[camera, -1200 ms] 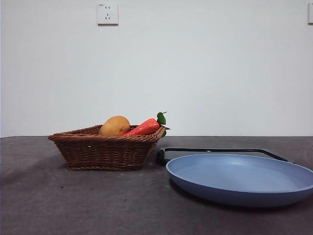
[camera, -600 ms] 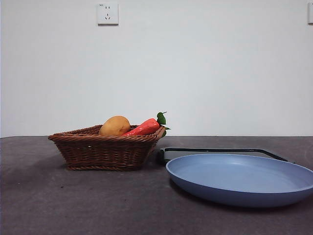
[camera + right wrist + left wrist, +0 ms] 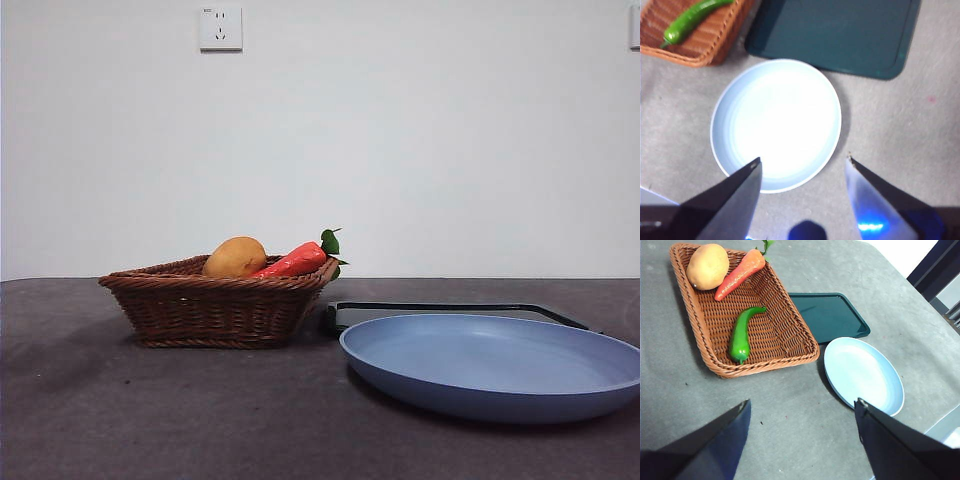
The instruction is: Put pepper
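Observation:
The green pepper (image 3: 741,334) lies loose on the floor of the wicker basket (image 3: 700,332), also seen as pepper (image 3: 692,18) in the right wrist view; the basket wall (image 3: 215,312) hides it in the front view. My left gripper (image 3: 802,412) hangs open high above the table, on the near side of the basket. Over the near rim of the blue plate (image 3: 776,122) my right gripper (image 3: 804,165) is open too. Neither holds anything.
In the basket also lie a potato (image 3: 708,266) and a red-orange carrot-like vegetable (image 3: 741,274). A dark green tray (image 3: 828,316) sits beside the basket, behind the blue plate (image 3: 495,365). The table edge (image 3: 945,427) is close past the plate.

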You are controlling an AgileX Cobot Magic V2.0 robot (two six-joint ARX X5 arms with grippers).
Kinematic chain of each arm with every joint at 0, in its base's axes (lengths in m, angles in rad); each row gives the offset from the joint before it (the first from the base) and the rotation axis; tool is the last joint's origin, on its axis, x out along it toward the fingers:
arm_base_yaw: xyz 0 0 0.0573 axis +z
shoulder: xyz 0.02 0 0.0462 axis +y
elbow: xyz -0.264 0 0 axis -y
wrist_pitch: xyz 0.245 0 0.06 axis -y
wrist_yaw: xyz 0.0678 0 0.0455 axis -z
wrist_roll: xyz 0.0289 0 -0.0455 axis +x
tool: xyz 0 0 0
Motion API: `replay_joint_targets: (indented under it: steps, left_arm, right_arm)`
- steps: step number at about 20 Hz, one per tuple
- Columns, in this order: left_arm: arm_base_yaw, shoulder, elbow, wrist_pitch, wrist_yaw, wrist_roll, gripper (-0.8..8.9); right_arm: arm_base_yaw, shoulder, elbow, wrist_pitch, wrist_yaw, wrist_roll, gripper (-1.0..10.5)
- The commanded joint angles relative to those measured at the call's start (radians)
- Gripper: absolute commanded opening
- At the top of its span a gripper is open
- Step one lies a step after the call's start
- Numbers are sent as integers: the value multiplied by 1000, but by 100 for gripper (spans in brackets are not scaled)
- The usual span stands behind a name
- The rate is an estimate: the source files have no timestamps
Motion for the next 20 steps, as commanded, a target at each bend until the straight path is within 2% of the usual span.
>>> replay_joint_targets:
  steps: [1, 13, 15, 20]
  left_arm:
    - [1, 2, 14, 10, 5, 14, 365]
    - [1, 2, 14, 10, 5, 14, 365]
    - [1, 2, 14, 10, 5, 14, 365]
    - [1, 2, 14, 10, 2, 14, 365]
  right_arm:
    - [12, 62, 17, 17, -2, 5, 297]
    - [74, 603, 17, 241, 27, 7, 280]
    - [76, 661, 17, 249, 65, 3, 280]
    - [77, 732, 17, 275, 57, -5, 246]
